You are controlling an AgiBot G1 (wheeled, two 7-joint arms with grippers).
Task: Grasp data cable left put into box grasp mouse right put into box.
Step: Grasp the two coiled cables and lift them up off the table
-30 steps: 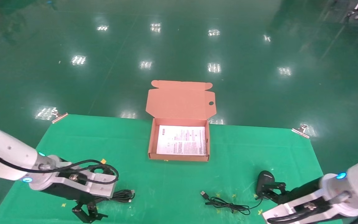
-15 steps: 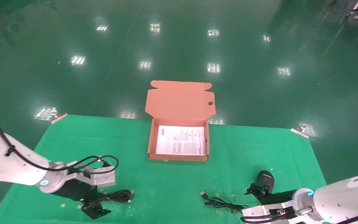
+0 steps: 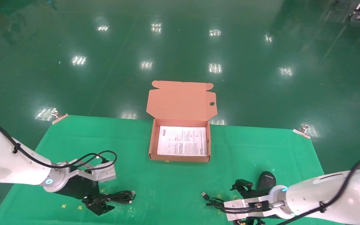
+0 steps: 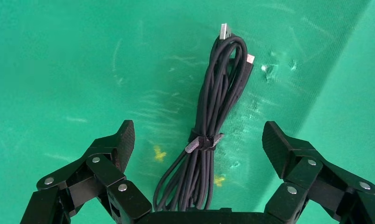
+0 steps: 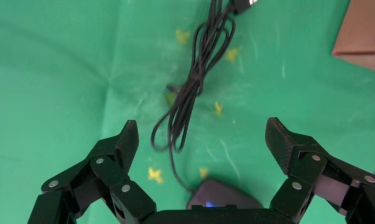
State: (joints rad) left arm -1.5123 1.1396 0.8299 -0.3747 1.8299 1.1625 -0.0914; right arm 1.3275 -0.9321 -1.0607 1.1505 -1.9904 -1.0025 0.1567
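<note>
- The data cable [image 4: 212,135], a tied black hank, lies on the green mat's [image 3: 180,184] near left, between the left gripper's [image 4: 199,149] spread fingers.
- The mouse [image 5: 225,200] sits near right, under the wide-open right gripper [image 5: 201,144].
- The box [image 3: 180,157] stands open, centre-far.

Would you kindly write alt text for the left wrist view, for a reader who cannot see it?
The open left gripper straddles the data cable, a black hank bound by a small strap, its USB plugs pointing away, lying on the green mat. The fingers stand clear of the cable on both sides.
</note>
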